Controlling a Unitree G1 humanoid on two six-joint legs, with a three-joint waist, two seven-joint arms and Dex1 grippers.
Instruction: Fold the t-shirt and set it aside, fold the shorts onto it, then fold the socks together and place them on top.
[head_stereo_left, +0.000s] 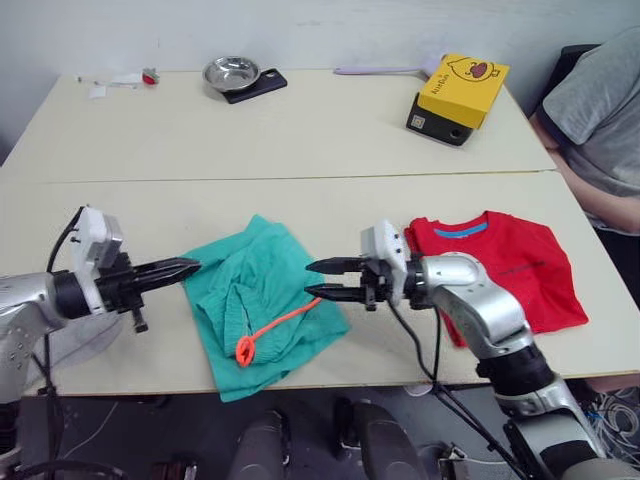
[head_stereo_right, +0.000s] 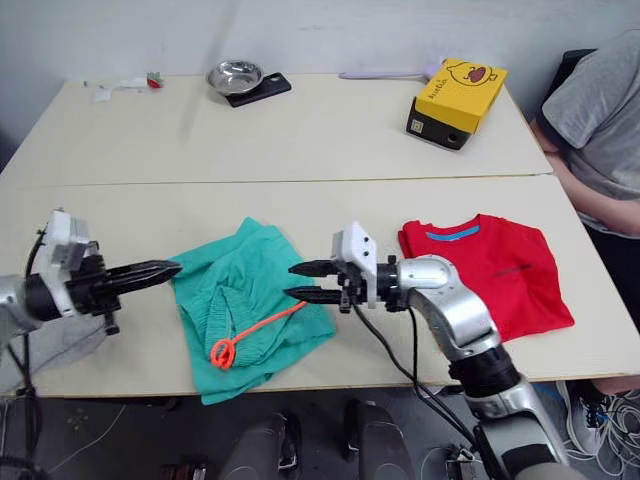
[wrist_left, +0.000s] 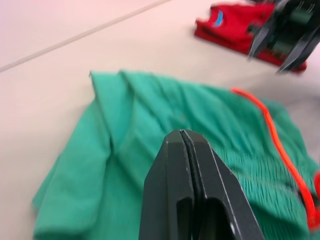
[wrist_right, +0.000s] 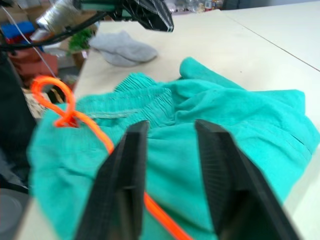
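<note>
wall (head_stereo_left: 330, 30): pale, running behind my tables | tables (head_stereo_left: 300, 130): two cream tops sitting edge to edge | light: falling evenly

The shorts (head_stereo_left: 262, 300) were teal-green with an orange-red cord (head_stereo_left: 272, 329); right of them, the t-shirt (head_stereo_left: 500, 265) was bright red, blue-collared; the socks (wrist_right: 122, 48) light grey.

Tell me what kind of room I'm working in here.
Probably a lab or office workspace rather than a home: two plain beige tables pushed together against a bare wall, a yellow box and a metal bowl on the far one, and a seated person watching from the side.
</note>
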